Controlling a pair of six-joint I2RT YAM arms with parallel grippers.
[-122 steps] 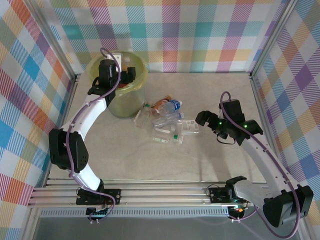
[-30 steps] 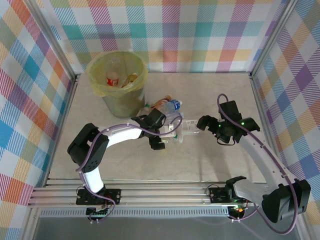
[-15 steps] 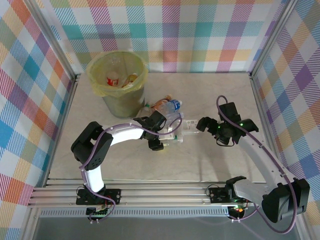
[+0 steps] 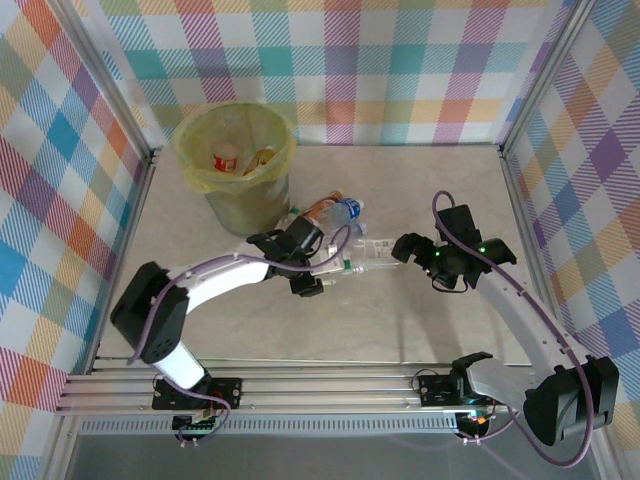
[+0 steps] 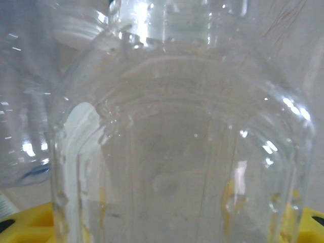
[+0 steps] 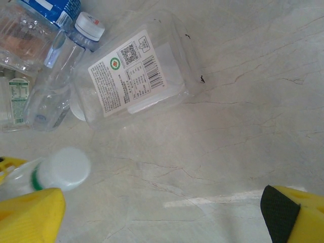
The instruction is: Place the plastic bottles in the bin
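Now: left gripper (image 4: 322, 263) clenched round clear bottle (image 5: 177, 152) beside other bottles (image 4: 335, 210), near bin (image 4: 245, 210). Squeeze gently, thin wall likely buckles; lift clear first, carry over rim, then release. Right gripper (image 6: 162, 202) spread wide, empty.

In the left wrist view the clear bottle (image 5: 177, 152) looked like thin glossy plastic, see-through, with bright glints on its ribbed shoulder. At the upper left of the right wrist view I saw a flattened bottle (image 6: 174, 81) of the same shiny clear plastic, with a smooth white printed label (image 6: 129, 73), film or paper, I couldn't tell. The table (image 6: 243, 126) read as pale, matt and stone-patterned with fine veins. The right gripper (image 6: 162, 215) had fingers (image 6: 30, 212) of matt yellow plastic. From above, the bin (image 4: 245, 212) wore a thin, crinkled, translucent liner (image 4: 193, 168), and the rails (image 4: 320, 385) along the bottom were bare brushed metal.
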